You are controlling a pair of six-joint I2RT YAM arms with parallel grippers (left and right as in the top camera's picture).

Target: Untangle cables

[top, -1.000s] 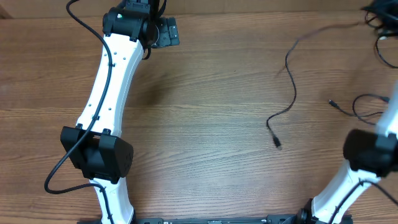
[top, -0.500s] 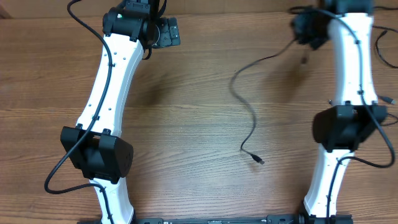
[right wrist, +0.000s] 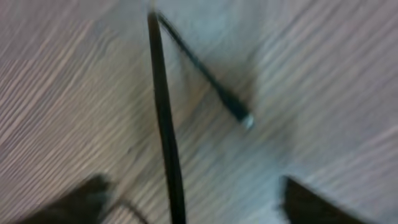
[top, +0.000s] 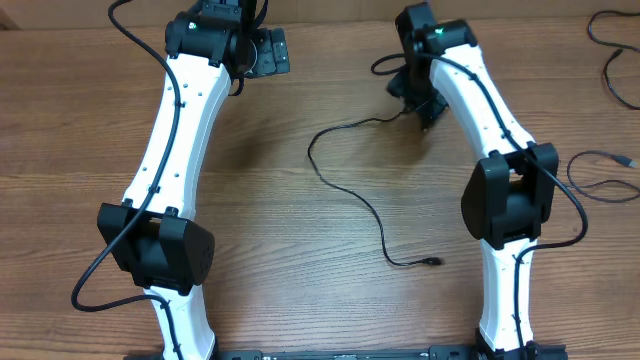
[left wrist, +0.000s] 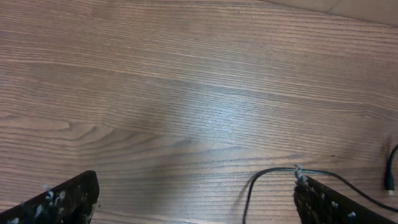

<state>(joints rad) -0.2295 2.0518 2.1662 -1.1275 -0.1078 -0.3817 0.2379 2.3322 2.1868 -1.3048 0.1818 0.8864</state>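
Seen from overhead, the right claw (top: 424, 108) has swung from the right edge to the top middle and has dragged one cable (top: 310, 155) with it. This cable now lies alone in a loose curve at the centre of the surface (top: 300, 300), well apart from the other cords (top: 598, 160) (these probably remain to be sorted). In the left wrist view, the left claw (left wrist: 194, 182) stands wide and empty, with the cable (left wrist: 268, 172) near one finger. The right wrist view is blurred, but the right claw (right wrist: 194, 184) is spread wide there and the cable (right wrist: 163, 112) and plug (right wrist: 236, 111) lie free, so I judge the cable released. The right arm (top: 510, 200) itself stands between this cable and the other cords.
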